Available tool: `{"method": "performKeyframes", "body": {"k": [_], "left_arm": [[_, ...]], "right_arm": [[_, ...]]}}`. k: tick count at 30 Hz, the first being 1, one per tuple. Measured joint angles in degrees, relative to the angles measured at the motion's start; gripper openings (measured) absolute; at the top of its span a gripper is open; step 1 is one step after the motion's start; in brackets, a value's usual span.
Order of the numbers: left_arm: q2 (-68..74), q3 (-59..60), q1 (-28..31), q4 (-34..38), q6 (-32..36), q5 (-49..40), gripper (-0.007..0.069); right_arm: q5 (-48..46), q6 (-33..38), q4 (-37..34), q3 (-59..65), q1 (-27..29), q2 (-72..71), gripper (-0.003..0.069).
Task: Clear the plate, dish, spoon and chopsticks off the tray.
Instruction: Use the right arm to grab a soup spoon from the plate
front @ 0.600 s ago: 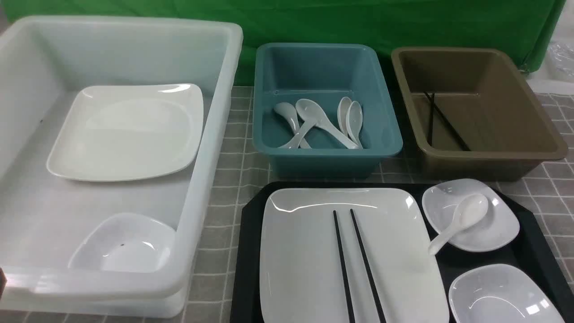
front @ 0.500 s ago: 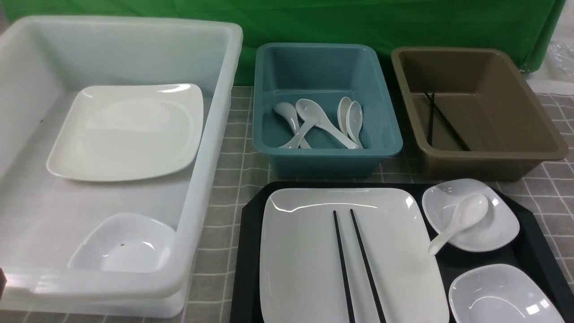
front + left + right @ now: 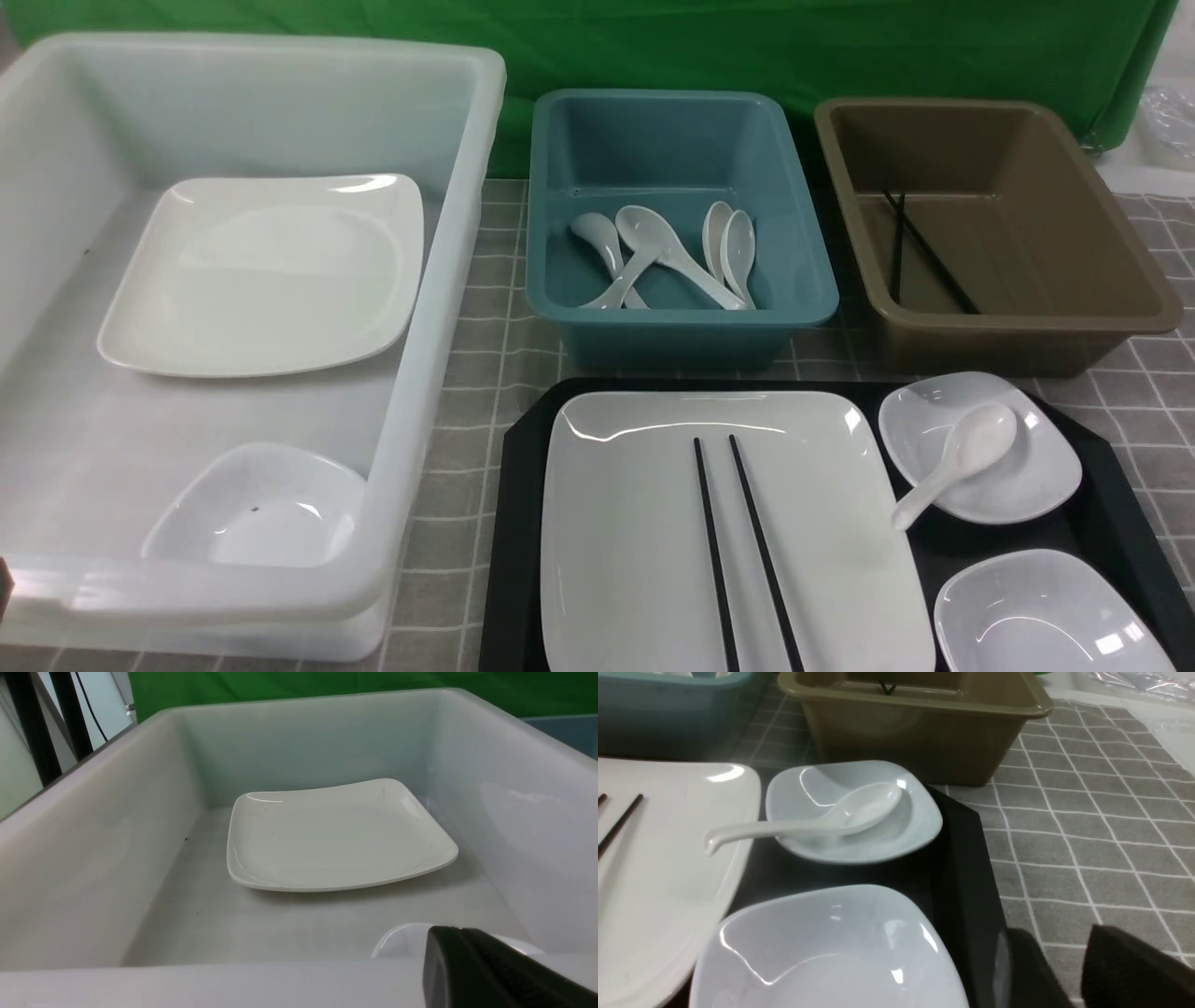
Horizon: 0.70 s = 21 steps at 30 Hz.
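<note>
The plate point(image 3: 653, 523), large, glossy white and rounded-square, is laid on the black tray point(image 3: 518, 523), and the thin black chopsticks point(image 3: 738, 551) are laid side by side across it. The white spoon point(image 3: 962, 457) is rested bowl-up in the far dish point(image 3: 1027, 490), with a near dish point(image 3: 1046, 616) set beside it.

Five other spoons point(image 3: 653, 252) are held in the blue tub point(image 3: 672, 140). Spare sticks point(image 3: 920, 252) are kept in the brown tub point(image 3: 1027, 168). A second plate point(image 3: 261, 275) and a small dish point(image 3: 261, 509) are held in the white bin point(image 3: 439, 327).

The right gripper point(image 3: 1062, 952) is seen with fingers parted and nothing held. The near dish is found just left of them, the spoon beyond it, and the plate further left. The left gripper point(image 3: 448, 952) is seen with fingers pressed together at the bin's near wall, well apart from the tray.
</note>
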State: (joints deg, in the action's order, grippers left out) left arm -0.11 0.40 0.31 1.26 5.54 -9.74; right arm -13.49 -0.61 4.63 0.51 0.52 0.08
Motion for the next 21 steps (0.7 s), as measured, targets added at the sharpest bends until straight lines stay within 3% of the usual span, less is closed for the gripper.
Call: {"method": "performKeyframes", "body": {"k": [16,21], "left_arm": [[0.00,0.00,0.00,-0.28,-0.14,1.48,0.0003],[0.00,0.00,0.00,14.27,-9.98,12.43,0.0003]], "right_arm": [[0.00,0.00,0.00,0.00,0.00,0.00,0.0241],[-0.05,0.61,0.16,0.00,0.00,0.00,0.0241]]}}
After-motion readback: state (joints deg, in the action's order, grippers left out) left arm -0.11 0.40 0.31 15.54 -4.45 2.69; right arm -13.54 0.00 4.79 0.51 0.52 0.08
